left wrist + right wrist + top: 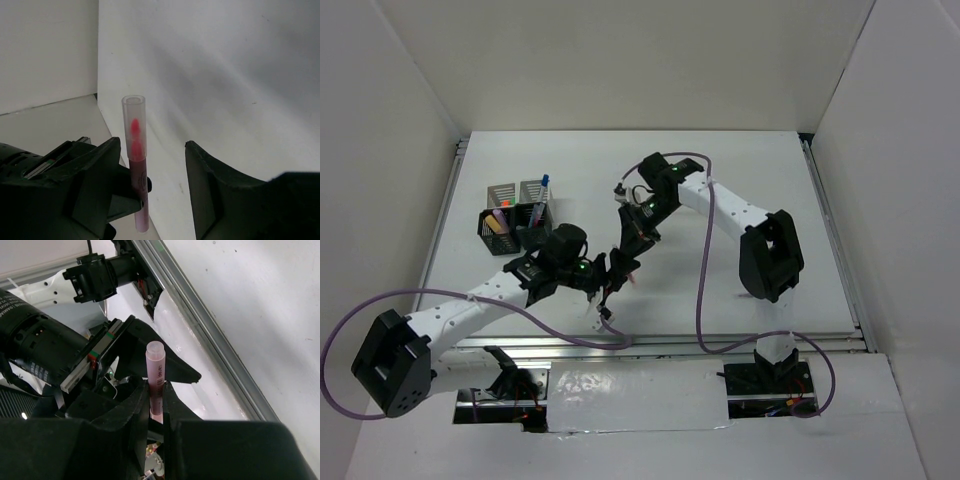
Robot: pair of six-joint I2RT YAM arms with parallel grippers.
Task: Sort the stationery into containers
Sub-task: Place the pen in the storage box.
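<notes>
- The right pincer is clamping the pink highlighter near the tail of its barrel. Its jaws are pressing on both sides, so the pen is held roughly level with its clear cap pointing toward the table's near edge.
- The left pincer is standing open around that same highlighter. The barrel is sitting just beside one finger while the other finger is well apart from it, so the left is not gripping anything.
- In the top view the two pincers are meeting over the middle of the table, toward its near edge. The highlighter appears to be hanging clear of the surface between them.
- The mesh cups are sitting to the left of that meeting point, closer to the left arm. A few pens are already standing in them, a blue-capped pen among them.
- The step in hand is looking like a handover, with the right arm offering the pen so the left can carry it to the cups.
- The next move is calling for the left jaws to close squarely on the barrel beside the right's grip before the right lets go. Letting go too soon would risk a drop, and an off-centre pinch could tilt the pen.
- After that, the pen is going to need lifting over a cup's rim and lowering in tail first.
</notes>
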